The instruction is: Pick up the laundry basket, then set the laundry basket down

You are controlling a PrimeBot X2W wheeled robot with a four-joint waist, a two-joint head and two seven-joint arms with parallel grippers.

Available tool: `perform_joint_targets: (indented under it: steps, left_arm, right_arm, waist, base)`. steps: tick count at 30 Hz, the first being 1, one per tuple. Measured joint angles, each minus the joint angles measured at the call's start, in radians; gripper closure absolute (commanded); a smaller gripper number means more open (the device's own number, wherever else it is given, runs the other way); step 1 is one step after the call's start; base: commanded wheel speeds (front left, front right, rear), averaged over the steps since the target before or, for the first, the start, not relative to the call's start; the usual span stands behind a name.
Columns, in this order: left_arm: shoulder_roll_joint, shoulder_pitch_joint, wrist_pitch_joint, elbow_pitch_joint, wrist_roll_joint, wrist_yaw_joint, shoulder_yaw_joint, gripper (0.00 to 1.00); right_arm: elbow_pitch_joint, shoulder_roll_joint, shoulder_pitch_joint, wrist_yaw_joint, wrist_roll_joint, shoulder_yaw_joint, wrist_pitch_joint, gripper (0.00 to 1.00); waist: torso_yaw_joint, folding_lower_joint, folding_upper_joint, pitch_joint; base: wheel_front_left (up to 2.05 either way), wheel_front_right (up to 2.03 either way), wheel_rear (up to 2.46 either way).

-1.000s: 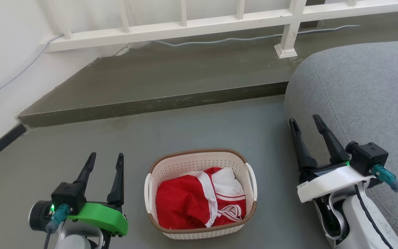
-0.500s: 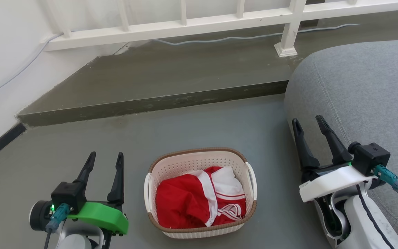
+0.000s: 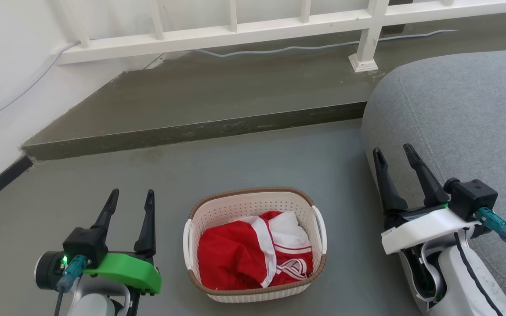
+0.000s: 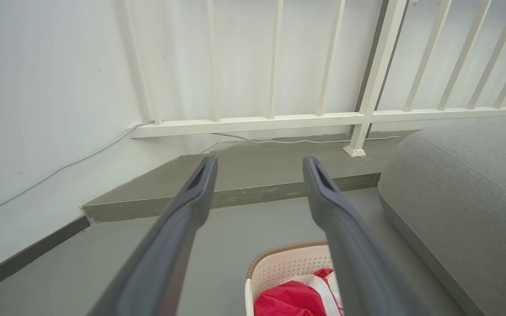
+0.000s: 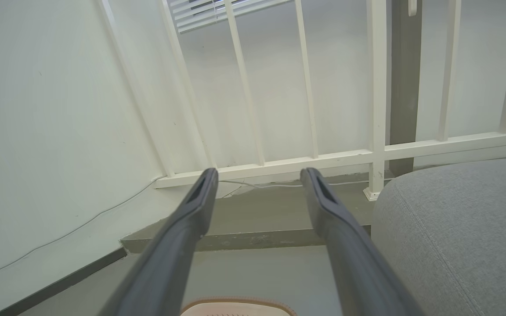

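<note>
Fingers of the left gripper point(image 3: 132, 193) and right gripper point(image 3: 392, 148) are spread, empty; the laundry basket point(image 3: 244, 206) sits on the floor point(image 3: 279, 153), not lifted yet

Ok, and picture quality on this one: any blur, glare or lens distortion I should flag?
Head view: sharp and evenly lit, with a soft shadow at the laundry basket and no glare. Left wrist view: the left gripper goes soft towards the bottom edge, and the bars of the railing splay from the wide lens. Right wrist view: the right gripper is soft low down, and the wall is pale and bright.
</note>
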Motion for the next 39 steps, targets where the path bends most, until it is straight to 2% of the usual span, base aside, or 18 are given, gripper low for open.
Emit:
perform_joint_targets:
  steps: [19, 39]
  left_arm:
    - [-0.003, 0.0, -0.001, 0.0, -0.004, -0.009, 0.013, 0.0]
    - [-0.007, -0.076, -0.001, 0.033, -0.032, -0.027, 0.01, 0.0]
  right_arm:
    - [-0.001, 0.003, -0.014, 0.002, -0.01, -0.002, 0.0, 0.0]
    - [-0.011, 0.005, -0.062, -0.003, -0.014, -0.002, 0.0, 0.0]
  waist:
    - [-0.013, 0.0, 0.0, 0.042]
    - [-0.017, 0.0, 0.0, 0.193]
  base:
    - [0.0, 0.0, 0.0]
    - [0.0, 0.0, 0.0]
